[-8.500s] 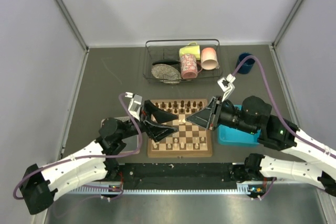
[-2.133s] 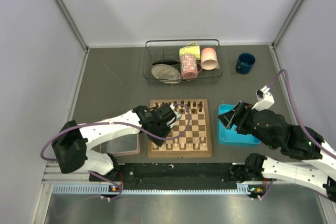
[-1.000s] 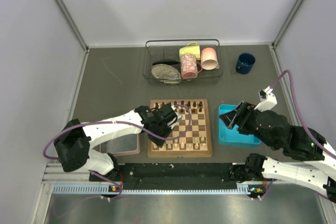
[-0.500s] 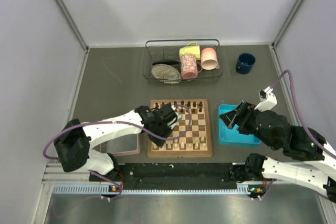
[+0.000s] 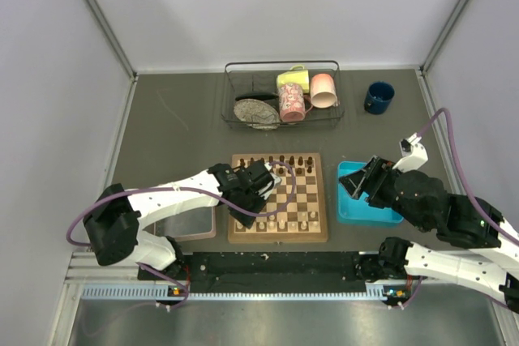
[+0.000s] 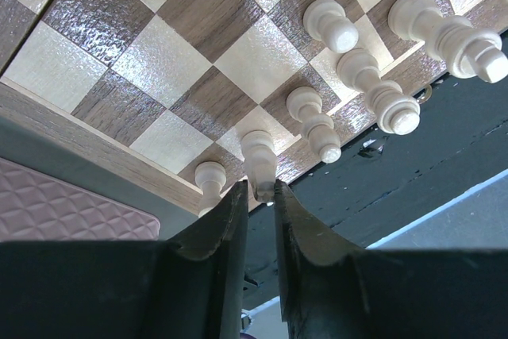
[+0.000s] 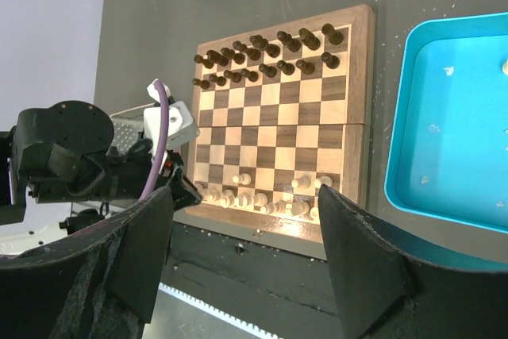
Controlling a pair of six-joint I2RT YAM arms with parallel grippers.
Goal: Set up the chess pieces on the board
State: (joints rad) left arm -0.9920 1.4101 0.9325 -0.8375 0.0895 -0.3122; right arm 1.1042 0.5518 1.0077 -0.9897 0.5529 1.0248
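Observation:
The board (image 5: 318,236) lies in the middle, with dark chess pieces (image 5: 280,164) in its two far rows and cream ones (image 5: 285,218) along the near rows. My left gripper (image 5: 248,202) is low over the near-left corner. In the left wrist view its gripper (image 6: 259,193) flanks the head of a cream piece (image 6: 258,152) standing upright on a near-edge square. The jaws are only narrowly apart, and I cannot tell whether they touch it. Other cream pieces (image 6: 373,93) stand beside it. My right gripper (image 5: 366,180) hangs wide open and empty above the blue tray (image 5: 357,216).
A wire basket (image 5: 281,95) with mugs stands behind the board, and a blue mug (image 5: 378,96) is at the back right. A pinkish tray (image 5: 188,223) lies left of the board. The right wrist view takes in most of the board (image 7: 365,101) and part of the blue tray (image 7: 452,117).
Since the earliest frame the right gripper left the board for the blue tray, and the left arm reached to the near-left corner. Over the last second nothing has visibly moved.

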